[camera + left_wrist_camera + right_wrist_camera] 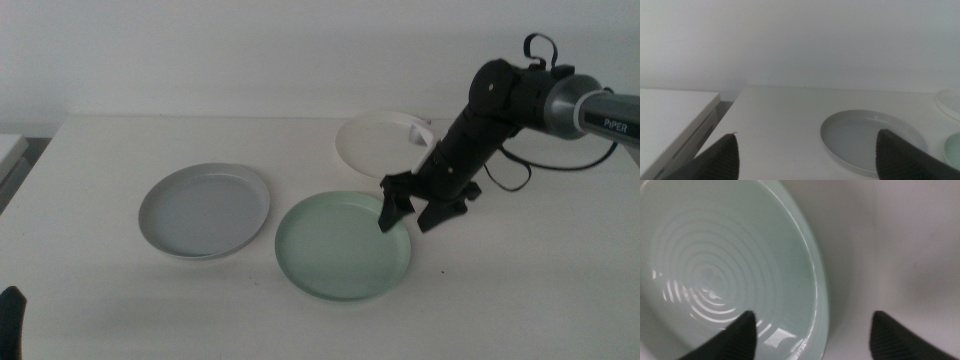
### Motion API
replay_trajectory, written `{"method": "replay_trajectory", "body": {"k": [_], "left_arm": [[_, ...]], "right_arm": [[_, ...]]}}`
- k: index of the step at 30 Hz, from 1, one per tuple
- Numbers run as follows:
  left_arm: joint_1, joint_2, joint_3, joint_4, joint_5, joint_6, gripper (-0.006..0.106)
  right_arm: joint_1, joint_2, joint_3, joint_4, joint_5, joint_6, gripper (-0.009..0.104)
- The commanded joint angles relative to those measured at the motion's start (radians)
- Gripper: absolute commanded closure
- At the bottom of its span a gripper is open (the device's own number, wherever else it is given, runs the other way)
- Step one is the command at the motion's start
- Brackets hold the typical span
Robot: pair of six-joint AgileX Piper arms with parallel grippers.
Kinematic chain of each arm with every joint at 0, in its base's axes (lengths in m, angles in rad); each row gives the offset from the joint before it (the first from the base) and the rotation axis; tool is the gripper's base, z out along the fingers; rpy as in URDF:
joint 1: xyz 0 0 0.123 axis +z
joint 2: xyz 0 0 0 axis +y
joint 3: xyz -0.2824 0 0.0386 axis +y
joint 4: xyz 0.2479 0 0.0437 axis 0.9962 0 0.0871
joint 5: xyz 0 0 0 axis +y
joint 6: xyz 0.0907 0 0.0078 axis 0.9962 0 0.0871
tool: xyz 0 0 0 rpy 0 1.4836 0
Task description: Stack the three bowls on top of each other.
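Note:
The mint green bowl sits at the front middle of the white table. The grey bowl lies to its left and the white bowl behind it, partly hidden by the right arm. My right gripper is open and straddles the mint bowl's right rim. In the right wrist view one jaw is over the inside of the mint bowl and the other over the table, with the right gripper holding nothing. My left gripper is open and empty. It waits at the front left corner, facing the grey bowl.
A lower white surface adjoins the table's left edge, with a dark gap between them. A black cable hangs off the right arm. The edges of the mint bowl and the white bowl show in the left wrist view.

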Motion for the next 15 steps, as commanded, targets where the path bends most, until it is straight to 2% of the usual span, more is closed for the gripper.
{"method": "replay_trajectory", "body": {"k": [1, 3, 4, 6, 8, 10, 15], "left_arm": [[-0.001, -0.004, 0.0, -0.004, -0.012, -0.002, 0.007], [-0.001, -0.004, 0.0, -0.004, -0.012, -0.002, 0.007], [-0.001, -0.004, 0.0, -0.004, -0.012, -0.002, 0.007], [-0.001, -0.004, 0.0, -0.004, -0.012, -0.002, 0.007], [-0.001, -0.004, 0.0, -0.004, -0.012, -0.002, 0.007], [-0.001, -0.004, 0.0, -0.004, -0.012, -0.002, 0.007], [-0.001, -0.004, 0.0, -0.001, -0.012, -0.002, 0.007]], "right_arm": [[-0.005, -0.022, -0.05, 0.0, 0.0, -0.021, 0.033], [-0.019, -0.041, -0.107, -0.028, -0.02, 0.046, 0.034], [-0.028, -0.046, -0.144, -0.066, -0.032, 0.115, 0.035], [-0.04, -0.046, -0.22, -0.202, -0.051, 0.251, 0.035], [-0.044, -0.019, -0.286, -0.37, -0.058, 0.35, 0.035], [-0.044, 0.026, -0.363, -0.469, -0.049, 0.383, 0.035], [-0.05, 0.186, -0.544, -0.482, -0.047, 0.383, 0.035]]}}
